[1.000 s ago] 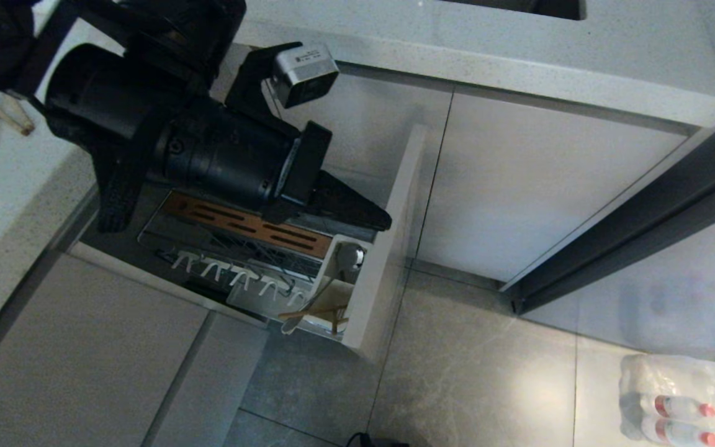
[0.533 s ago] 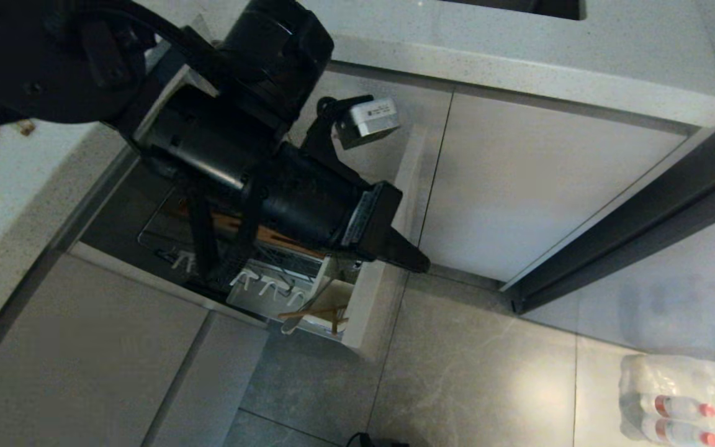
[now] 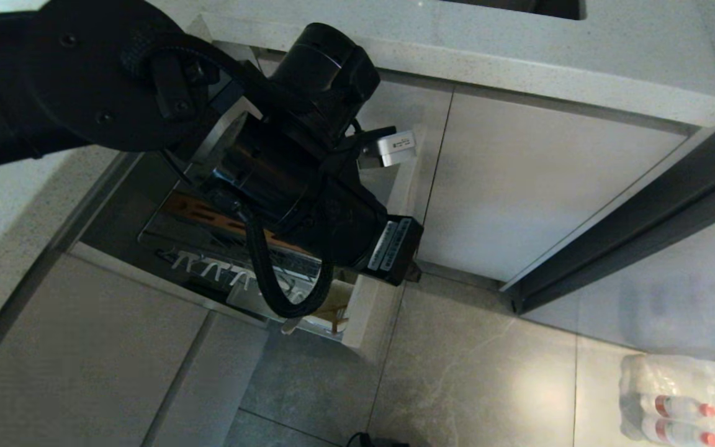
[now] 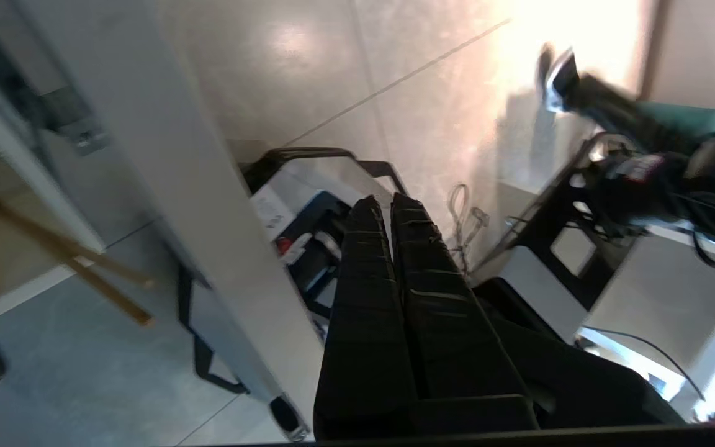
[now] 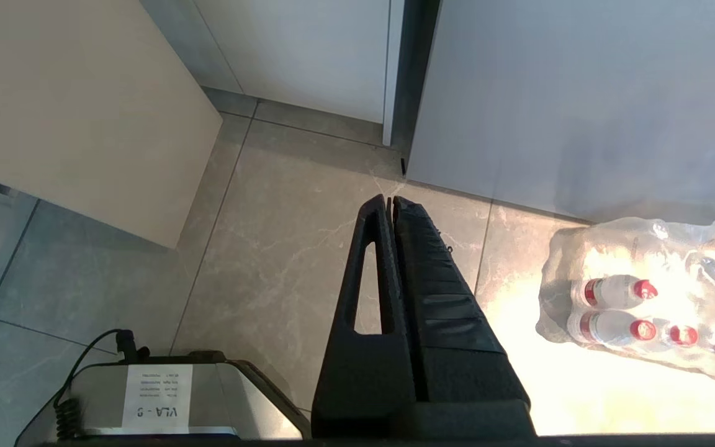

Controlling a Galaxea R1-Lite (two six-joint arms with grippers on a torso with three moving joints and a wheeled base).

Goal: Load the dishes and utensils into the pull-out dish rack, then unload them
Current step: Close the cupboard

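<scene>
I am holding my left hand (image 4: 388,202) pressed shut and empty just beside the outer face of the beige front panel (image 3: 375,298), probably to push the pull-out dish rack (image 3: 208,239) in, since the chopsticks (image 4: 53,248) are resting in the rack.

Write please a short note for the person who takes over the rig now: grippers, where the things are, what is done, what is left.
Left gripper: shut, empty, beside the rack's front panel, on its outer side.
Right gripper: shut, empty, parked over the floor near a pack of bottles.
Rack: pulled out. Its visible part holds no plate or bowl; the left arm hides much of it.
Chopsticks: in the rack's front corner. The spoon cannot be made out now.
Plate and bowl: not in view.
Done or left: cannot tell whether loading or unloading is under way. Chopsticks are in the rack; find the dishes first.
</scene>
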